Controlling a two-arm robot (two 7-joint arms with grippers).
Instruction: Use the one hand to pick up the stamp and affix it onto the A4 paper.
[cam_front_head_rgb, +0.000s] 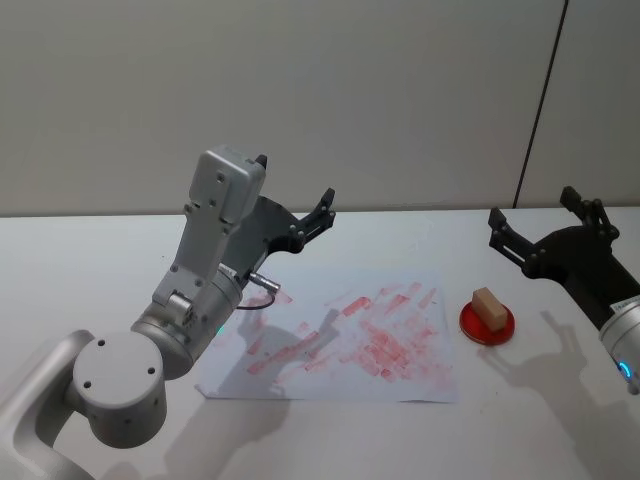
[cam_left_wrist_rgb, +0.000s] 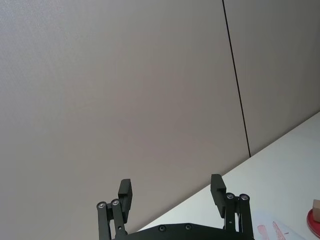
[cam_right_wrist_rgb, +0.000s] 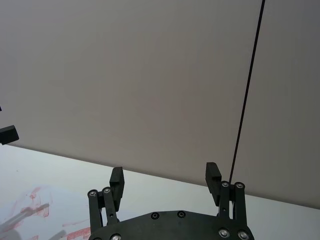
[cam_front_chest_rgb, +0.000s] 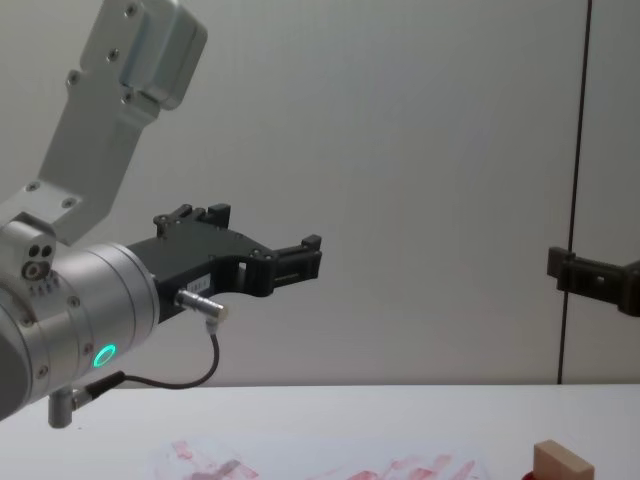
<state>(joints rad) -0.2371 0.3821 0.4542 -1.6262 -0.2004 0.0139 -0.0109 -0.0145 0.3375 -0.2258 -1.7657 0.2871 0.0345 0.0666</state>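
L gripper (cam_front_head_rgb: 297, 178) is hanging open, up by the paper (cam_front_head_rgb: 340, 345), prob. just parked. Paper is lying flat in the middle for stamping. Stamp (cam_front_head_rgb: 488, 306) is sitting on the red pad (cam_front_head_rgb: 495, 336), just right of it. R gripper (cam_front_head_rgb: 533, 207) is hovering behind, open & empty, ready to grab.

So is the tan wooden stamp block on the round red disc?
On: the stamp sits on the disc; left gripper and right gripper hover clear.
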